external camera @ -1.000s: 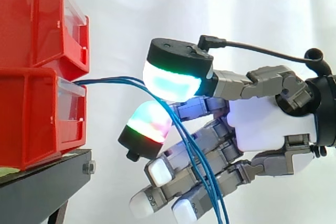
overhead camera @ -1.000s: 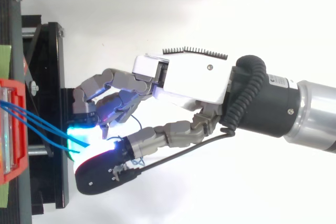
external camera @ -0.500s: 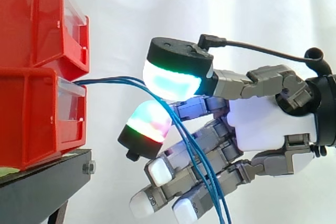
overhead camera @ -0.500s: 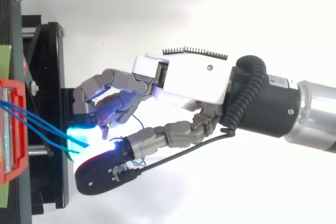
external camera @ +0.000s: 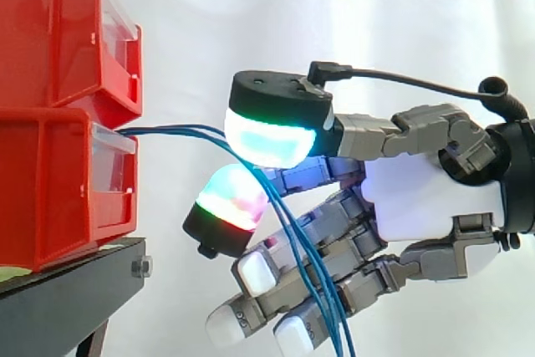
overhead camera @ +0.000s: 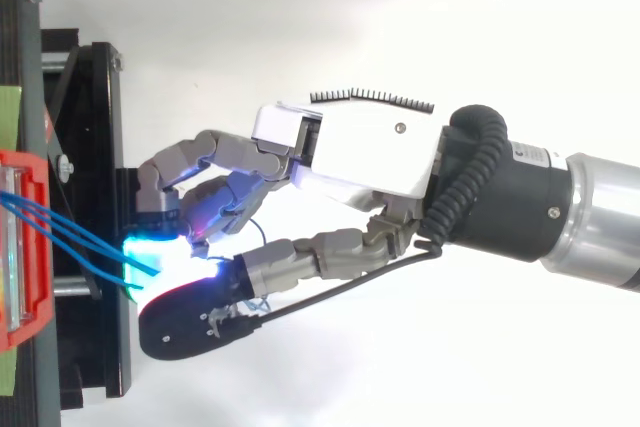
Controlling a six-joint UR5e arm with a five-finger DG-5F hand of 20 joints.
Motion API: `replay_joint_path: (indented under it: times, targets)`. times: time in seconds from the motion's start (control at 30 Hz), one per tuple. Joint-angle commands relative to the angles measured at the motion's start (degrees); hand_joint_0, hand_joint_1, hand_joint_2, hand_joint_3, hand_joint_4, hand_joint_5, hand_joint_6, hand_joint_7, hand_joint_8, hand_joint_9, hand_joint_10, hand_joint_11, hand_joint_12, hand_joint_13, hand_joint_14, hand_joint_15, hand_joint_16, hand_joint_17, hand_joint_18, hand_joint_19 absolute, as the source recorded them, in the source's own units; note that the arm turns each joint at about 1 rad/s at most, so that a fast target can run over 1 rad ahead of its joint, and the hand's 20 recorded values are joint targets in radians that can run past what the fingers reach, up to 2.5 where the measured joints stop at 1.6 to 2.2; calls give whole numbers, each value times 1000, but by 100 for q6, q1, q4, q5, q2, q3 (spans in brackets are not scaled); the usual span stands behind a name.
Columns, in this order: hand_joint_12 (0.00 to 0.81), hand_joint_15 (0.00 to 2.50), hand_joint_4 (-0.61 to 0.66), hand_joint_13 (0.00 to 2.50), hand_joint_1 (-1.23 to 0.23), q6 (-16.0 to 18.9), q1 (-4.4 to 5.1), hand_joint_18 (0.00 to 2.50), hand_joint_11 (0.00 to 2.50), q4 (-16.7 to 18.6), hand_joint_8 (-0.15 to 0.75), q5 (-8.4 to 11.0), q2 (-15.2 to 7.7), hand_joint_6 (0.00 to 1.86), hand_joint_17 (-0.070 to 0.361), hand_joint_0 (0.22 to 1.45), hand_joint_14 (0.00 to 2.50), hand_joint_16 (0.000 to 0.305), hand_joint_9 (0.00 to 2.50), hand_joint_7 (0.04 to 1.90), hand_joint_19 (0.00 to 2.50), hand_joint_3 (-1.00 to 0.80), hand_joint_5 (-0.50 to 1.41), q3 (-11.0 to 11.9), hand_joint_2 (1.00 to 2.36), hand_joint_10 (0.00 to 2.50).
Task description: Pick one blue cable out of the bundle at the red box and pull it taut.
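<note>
Beside the stacked red bins in the side view, the cables (external camera: 180,130) leave the lip of the lower box (external camera: 50,190), which sits on the black stand (external camera: 67,290). They run level to the hand (external camera: 418,198), then drop slack across its lower fingers and out of the bottom edge. Two glowing pads (external camera: 269,135) are curled toward each other with the strands passing between them, so the hand seems to be grasping the cables close to the box, probably to keep the pull short and straight. It looks like several strands are caught rather than one. From above, the hand (overhead camera: 360,152) reaches in from the right, its wrist level. The pads meet past the stand's edge, just off the box (overhead camera: 20,247). Here the cables (overhead camera: 70,232) fan from the box front and converge at the pinch. They are not yet taut, so by my judgement the pull away from the box is what remains.
</note>
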Motion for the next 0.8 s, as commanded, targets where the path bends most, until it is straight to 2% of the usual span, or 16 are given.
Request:
replay_joint_path:
  times: [0.0,0.1,0.37,0.6,0.77]
  targets:
    - [416,259,96,658,-711,-7,-5,759,790,7,328,9,3,727,125,582,9,55,894,1180,425,-321,-124,0,1012,17]
    - [416,258,104,663,-757,-7,3,768,808,15,331,9,3,779,125,587,8,55,883,1133,412,-279,-150,0,1014,17]
    - [413,248,73,667,-842,-15,12,778,836,7,334,9,-6,831,123,614,8,55,862,1161,383,-173,-171,0,1021,16]
    - [410,251,34,660,-894,-7,12,776,844,7,324,9,-6,842,122,647,8,54,847,1224,363,-178,-174,0,1021,16]
    - [402,232,12,638,-947,-7,21,764,833,-2,319,9,3,871,121,689,7,54,821,1124,341,-234,-185,0,1019,14]
